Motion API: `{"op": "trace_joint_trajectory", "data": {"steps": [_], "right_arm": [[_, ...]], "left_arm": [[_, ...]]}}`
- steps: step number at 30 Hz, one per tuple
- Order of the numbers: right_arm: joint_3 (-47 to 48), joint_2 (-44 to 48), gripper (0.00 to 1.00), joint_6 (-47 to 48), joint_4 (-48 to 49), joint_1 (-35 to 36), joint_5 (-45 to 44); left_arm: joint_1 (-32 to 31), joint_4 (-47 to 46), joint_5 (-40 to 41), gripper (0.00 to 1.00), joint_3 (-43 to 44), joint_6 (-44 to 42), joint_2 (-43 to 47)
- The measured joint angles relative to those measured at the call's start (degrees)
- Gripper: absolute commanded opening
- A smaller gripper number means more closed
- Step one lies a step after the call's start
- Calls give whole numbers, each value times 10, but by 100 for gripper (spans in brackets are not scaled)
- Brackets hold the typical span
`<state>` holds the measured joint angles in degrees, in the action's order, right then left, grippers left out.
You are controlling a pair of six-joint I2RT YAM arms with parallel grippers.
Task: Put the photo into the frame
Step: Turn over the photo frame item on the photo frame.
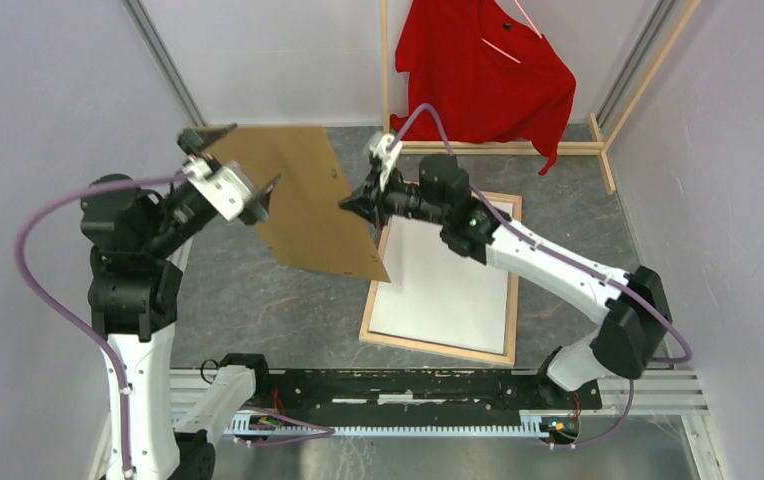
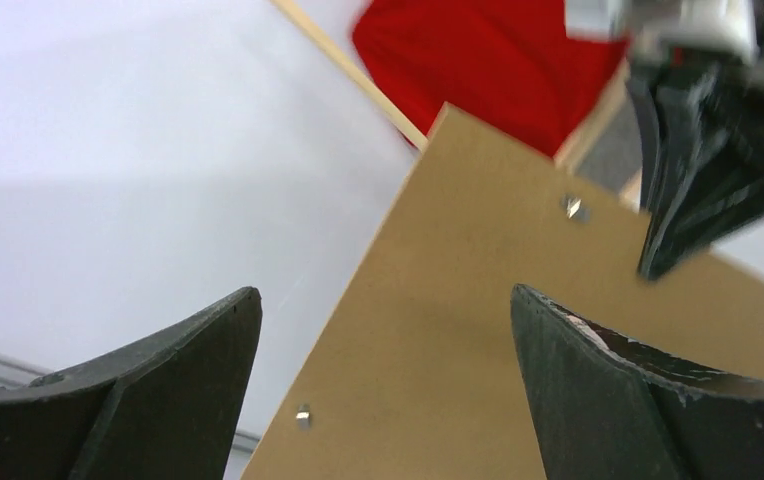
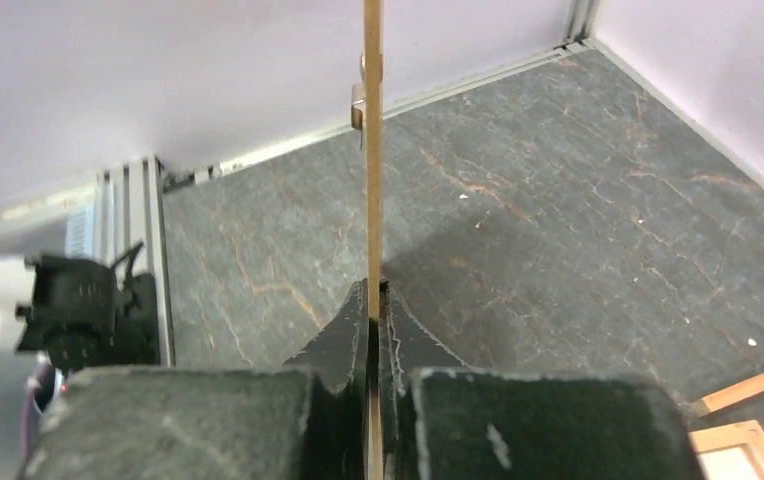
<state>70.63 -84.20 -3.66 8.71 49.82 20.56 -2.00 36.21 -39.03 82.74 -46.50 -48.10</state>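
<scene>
- Nearest in the top view, at 6 o'clock: rail (image 1: pixel 408 385) carrying both arm bases.
- Toward 4 o'clock of centre: frame (image 1: pixel 373 300) flat on the table (image 1: pixel 258 300), bare-wood side up, ready for loading from behind. Inside it a white sheet, probably the photo (image 1: pixel 448 275) face down; seems already seated.
- Over the frame's 10 o'clock corner: backing board (image 1: pixel 308 200) in the air, tilted, apparently kept clear for laying over the photo.
- At the board's 3 o'clock edge: right gripper (image 1: pixel 350 205), clamped on it. At its 9 o'clock edge: left gripper (image 1: pixel 243 160), spread.
- At 12 to 1 o'clock: red shirt (image 1: pixel 478 70) on its rack (image 1: pixel 578 148), no part of the job.
- Left wrist view: fingers wide apart at 7 and 5 o'clock, board between and beyond them, no contact visible; has just let go, leaving the board to the right gripper, and is moving away.
- Right wrist view: fingers pressed together at 6 o'clock on the board's thin edge, seen edge-on up to 12 o'clock. Frame corner at 4 o'clock.
</scene>
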Motion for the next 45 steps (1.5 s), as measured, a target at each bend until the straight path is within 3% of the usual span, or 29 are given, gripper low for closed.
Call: {"op": "trace_joint_trajectory", "data": {"steps": [5,10,15,22,28,33,40,45], "right_arm": [[75,-56,0,-105,-24,-58,34],[79,-62,0,-196,-39,-104,61],[67,-54,0,-322,-16,-166,127],[-80,42,0,-470,42,-305,200],[-254,180,0,-505,30,-452,257],[-327,233,0,-493,-10,-551,303],[-366,255,0,-459,-77,-606,337],[-354,256,0,-431,-137,-615,348]], "left_arm": [[0,-105,46,100,86,165,-57],[0,-110,107,100,157,242,-102],[0,-87,159,100,133,252,-109],[0,-58,204,100,42,252,-118],[0,-17,206,100,-24,252,-162],[-1,-17,168,100,-94,252,-199],[-50,-60,143,100,-198,234,-275],[-79,-104,129,100,-223,217,-332]]}}
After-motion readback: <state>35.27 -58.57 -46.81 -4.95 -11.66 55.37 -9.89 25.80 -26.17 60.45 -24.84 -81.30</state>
